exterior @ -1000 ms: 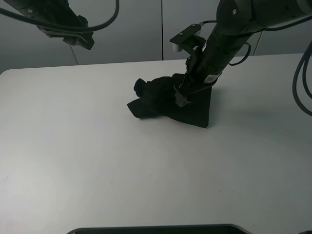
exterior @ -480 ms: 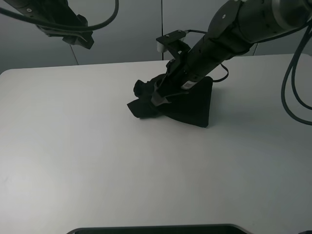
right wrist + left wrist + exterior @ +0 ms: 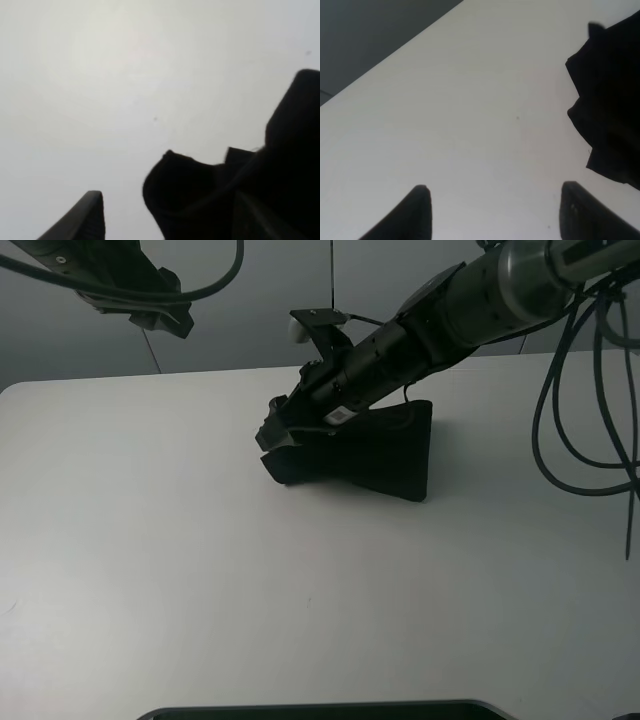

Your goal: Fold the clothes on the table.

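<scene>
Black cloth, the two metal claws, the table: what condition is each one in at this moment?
Black cloth: bunched, partly folded, lying on the table, its left end lifted by a gripper.
Right gripper: reaching across the cloth, cloth bunched between its fingers; grip not clearly visible.
Left gripper: open, holding nothing, hanging above bare table.
Table: white, flat, carrying the cloth.

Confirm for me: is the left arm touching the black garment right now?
No, the left gripper hangs over bare white table with its fingers apart, and the black garment lies off to one side.
</scene>
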